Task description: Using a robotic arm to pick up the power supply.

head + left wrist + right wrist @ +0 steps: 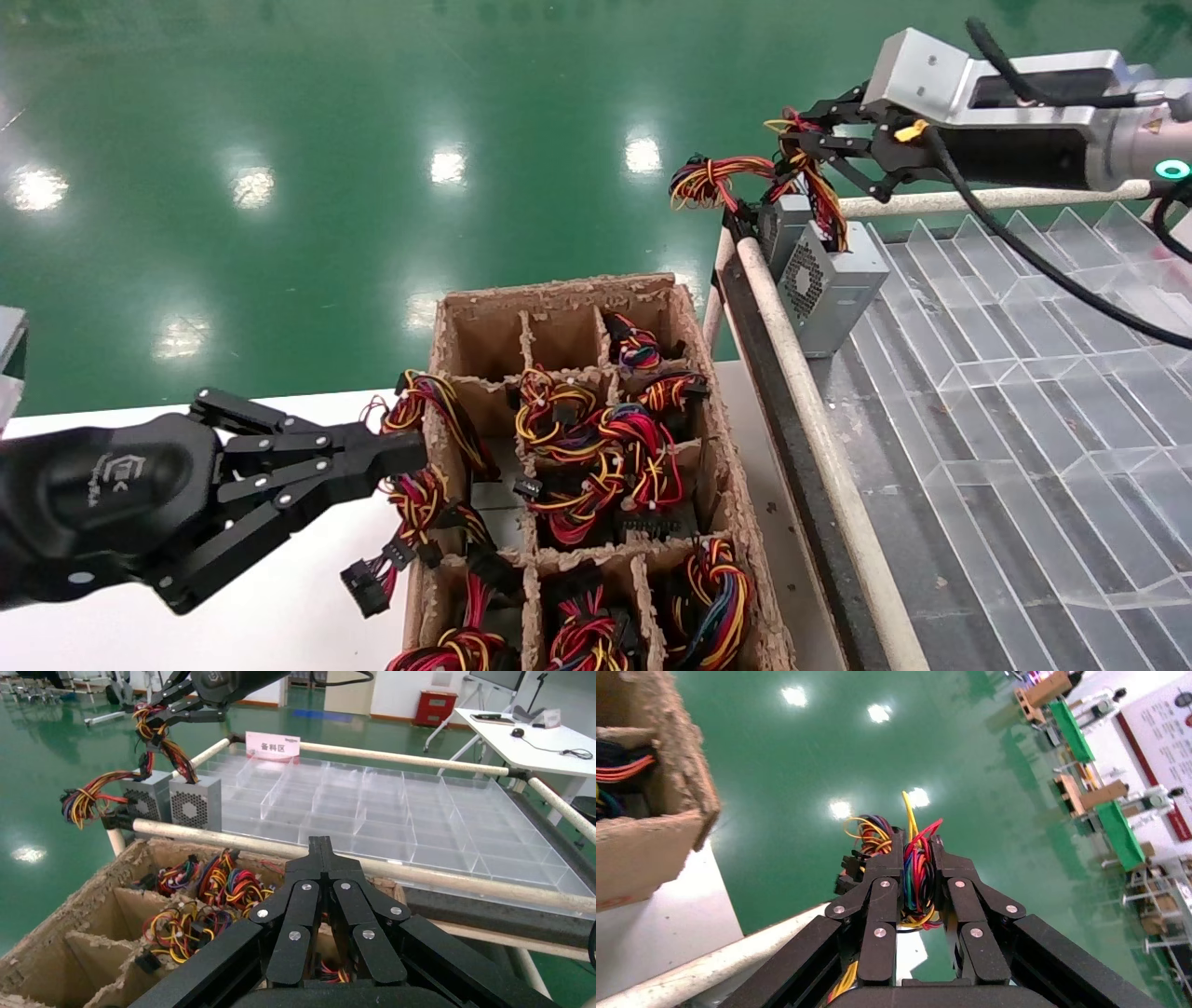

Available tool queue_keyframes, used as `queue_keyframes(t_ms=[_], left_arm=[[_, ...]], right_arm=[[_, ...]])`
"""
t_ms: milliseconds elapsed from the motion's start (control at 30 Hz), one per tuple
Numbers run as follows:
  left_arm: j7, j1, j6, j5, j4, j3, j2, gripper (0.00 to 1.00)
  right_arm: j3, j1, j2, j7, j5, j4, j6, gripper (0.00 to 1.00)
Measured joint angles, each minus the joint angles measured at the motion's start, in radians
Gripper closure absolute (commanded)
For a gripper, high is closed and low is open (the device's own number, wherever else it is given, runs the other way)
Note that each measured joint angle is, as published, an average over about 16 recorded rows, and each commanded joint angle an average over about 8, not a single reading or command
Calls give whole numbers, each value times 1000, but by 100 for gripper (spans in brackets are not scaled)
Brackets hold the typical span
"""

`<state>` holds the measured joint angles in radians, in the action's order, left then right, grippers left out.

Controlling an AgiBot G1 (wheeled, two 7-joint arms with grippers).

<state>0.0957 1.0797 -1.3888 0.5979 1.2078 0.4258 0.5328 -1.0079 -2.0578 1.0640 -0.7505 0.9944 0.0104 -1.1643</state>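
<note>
My right gripper is at the far left corner of the clear tray, shut on a bundle of red, yellow, blue and black wires. The wires run down to a grey power supply with a round vent, which stands in that corner. A second grey power supply stands right behind it, its wire loop hanging out over the floor. The left wrist view shows both boxes under the right gripper. My left gripper is shut and empty beside the cardboard box's left wall.
The cardboard divider box on the white table holds several more power supplies with wire bundles. The clear compartment tray lies to its right behind padded rails. A loose black plug hangs over the box's left wall.
</note>
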Motion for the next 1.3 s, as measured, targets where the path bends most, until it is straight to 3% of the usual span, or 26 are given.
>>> queue_keyframes(t_ms=[100,633,1067,1300], left_arm=[[0,0,0,0,0,0,0,100],[0,0,0,0,0,0,0,100],[0,0,0,0,0,0,0,100],[0,0,0,0,0,0,0,14]], right_arm=[[-4,-1,7,14,5,4,15,0],[1,-16,4,44,-2,3,56,0],[38,-4,-33,65,-42,-40,-23,0],[95,64,-70,122,-71,-132,-68,0]])
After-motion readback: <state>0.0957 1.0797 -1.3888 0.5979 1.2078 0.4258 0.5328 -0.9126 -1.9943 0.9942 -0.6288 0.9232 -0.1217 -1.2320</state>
